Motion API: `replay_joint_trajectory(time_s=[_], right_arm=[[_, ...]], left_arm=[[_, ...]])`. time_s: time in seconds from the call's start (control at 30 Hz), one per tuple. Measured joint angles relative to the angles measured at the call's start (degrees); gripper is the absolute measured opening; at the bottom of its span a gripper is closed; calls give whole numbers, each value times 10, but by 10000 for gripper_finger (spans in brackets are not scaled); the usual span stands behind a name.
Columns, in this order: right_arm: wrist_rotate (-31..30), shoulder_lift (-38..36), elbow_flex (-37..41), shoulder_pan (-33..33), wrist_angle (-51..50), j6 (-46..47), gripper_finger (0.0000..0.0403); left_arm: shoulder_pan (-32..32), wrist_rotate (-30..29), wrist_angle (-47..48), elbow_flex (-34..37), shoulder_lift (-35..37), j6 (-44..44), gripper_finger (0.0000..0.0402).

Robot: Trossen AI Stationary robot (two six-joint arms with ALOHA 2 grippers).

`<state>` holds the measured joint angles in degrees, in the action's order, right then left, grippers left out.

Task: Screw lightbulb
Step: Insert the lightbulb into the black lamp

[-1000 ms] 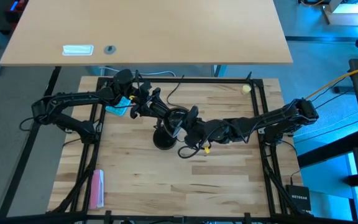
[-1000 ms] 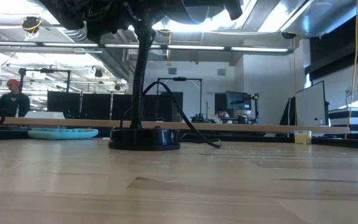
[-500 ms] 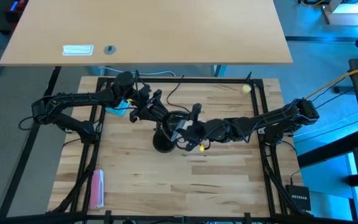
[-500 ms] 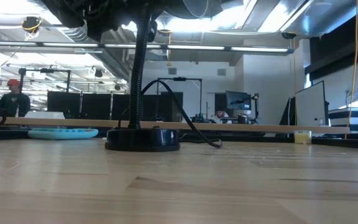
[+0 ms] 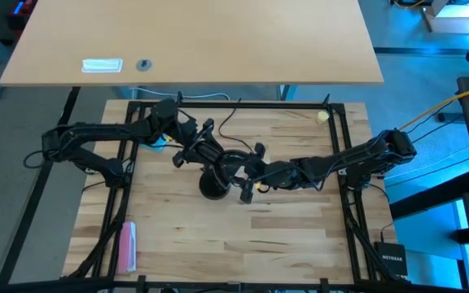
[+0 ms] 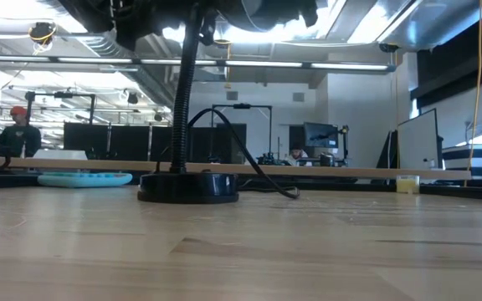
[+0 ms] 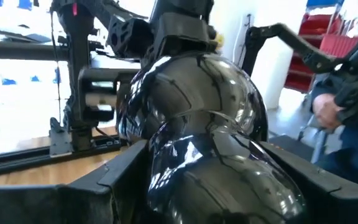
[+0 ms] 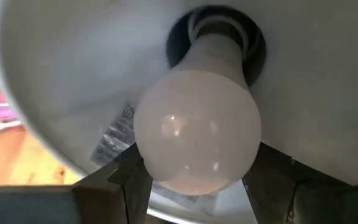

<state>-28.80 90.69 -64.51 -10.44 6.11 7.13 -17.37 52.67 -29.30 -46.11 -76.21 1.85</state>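
Observation:
A black desk lamp stands mid-table on its round base (image 5: 212,186) (image 6: 188,186), with a ribbed stem (image 6: 182,100) rising to a glossy black shade (image 7: 197,118) (image 5: 231,159). The white frosted lightbulb (image 8: 194,134) sits inside the shade's white interior (image 8: 73,74), its neck in the socket (image 8: 219,31). My left gripper (image 5: 202,149) (image 7: 210,186) reaches in from the left and is shut on the shade. My right gripper (image 5: 246,176) (image 8: 194,186) reaches in from the right and is shut on the bulb. My left gripper pinches the shade's rounded outer back (image 7: 160,168) between its two fingers, one on each flank. It comes in level from the table's left. The lamp stays upright with its base on the table. My right gripper pinches the bulb's round globe at its wide part (image 8: 148,165), one finger (image 8: 120,183) on each side. The fingers come from the table's right and lie along the bulb's axis. The bulb's narrow neck sits in the socket inside the shade.
The lamp's cord (image 5: 226,119) trails toward the far edge. A pale yellow flat-topped thing lies far right, a pink object (image 5: 127,247) near left, and a light blue thing (image 6: 84,178) far left. Black frame rails border the table. A person (image 6: 19,134) is in the room beyond.
My right gripper has rolled a good way about the line it points along, still shut on the bulb. My left gripper has rolled a little and shifted slightly toward the table's near edge with the shade. The lamp's stem and base have crept slightly sideways.

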Motion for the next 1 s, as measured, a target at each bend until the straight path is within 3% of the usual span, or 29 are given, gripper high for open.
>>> replay_joint_trajectory(time_s=[0.4, 1.0], right_arm=[[19, -22, 4, -4, 34, 17, 208], [36, -40, 3, 4, 49, 45, 208]], left_arm=[[6, -18, 84, -5, 19, -71, 251], [22, -34, 91, -2, 20, -94, 251]])
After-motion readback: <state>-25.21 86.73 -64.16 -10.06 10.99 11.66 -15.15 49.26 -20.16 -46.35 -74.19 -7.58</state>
